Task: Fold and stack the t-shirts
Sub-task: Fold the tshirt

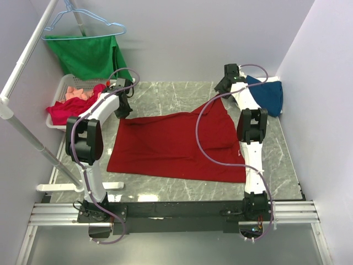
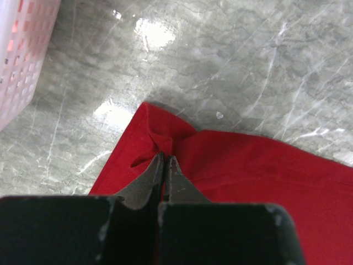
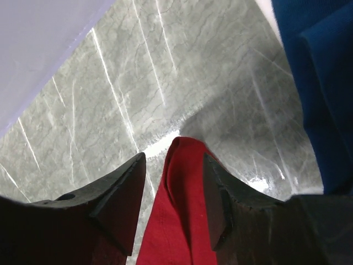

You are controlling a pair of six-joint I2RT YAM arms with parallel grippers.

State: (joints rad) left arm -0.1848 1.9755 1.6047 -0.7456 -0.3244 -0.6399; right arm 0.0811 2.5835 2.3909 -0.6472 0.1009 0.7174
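**Deep-red t-shirt**: spread flat across the middle of the marble table, with an arm at each of its two far corners.

**Left gripper**: jaws closed on a small pucker of cloth at the far-left corner, as I read the left wrist view.

**Right gripper**: jaws parted. The far-right corner stands between them with a gap on its left only, so I take it as not yet held.

**Other shirts:** the dark blue t-shirt lies just beside the right gripper, on its right. A crimson shirt and a salmon-pink shirt sit in the white basket at far left.

**Risks, as I judge them:**
- Lifting now would raise one corner only and skew the fold.
- The left pinch looks shallow and may slip under the cloth's weight.
- If the right gripper closes off-centre, it may miss the corner.
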